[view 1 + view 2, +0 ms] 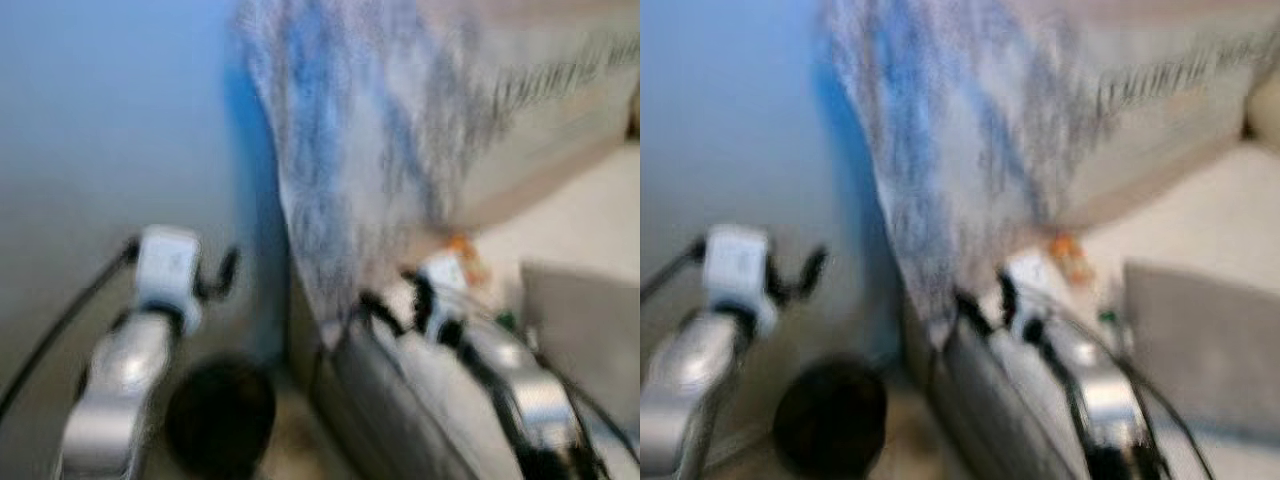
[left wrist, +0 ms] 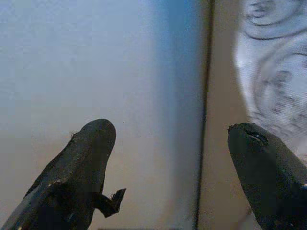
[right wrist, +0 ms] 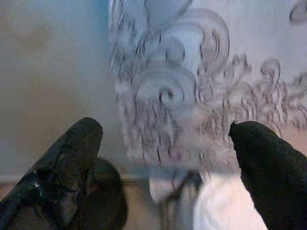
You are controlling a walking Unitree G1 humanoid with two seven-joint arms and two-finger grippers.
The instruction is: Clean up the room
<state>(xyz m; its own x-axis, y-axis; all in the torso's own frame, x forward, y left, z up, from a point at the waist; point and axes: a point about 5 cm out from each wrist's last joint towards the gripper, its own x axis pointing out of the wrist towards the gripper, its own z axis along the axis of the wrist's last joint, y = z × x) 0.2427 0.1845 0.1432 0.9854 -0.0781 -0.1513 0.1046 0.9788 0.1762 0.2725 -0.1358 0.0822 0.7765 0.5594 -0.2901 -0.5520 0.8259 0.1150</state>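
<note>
While the patterned blanket (image 1: 380, 140) hangs draped beside the wall (image 1: 100, 130), tidying looks barely begun: the right gripper (image 3: 163, 153) and left gripper (image 2: 168, 163) hover with fingers apart, holding nothing

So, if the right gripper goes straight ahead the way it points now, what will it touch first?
Most likely the patterned cloth. In the right wrist view the open right gripper points at its grey swirl print, hanging directly ahead between the fingers. The picture is blurred, so how far away the cloth is cannot be judged.
</note>
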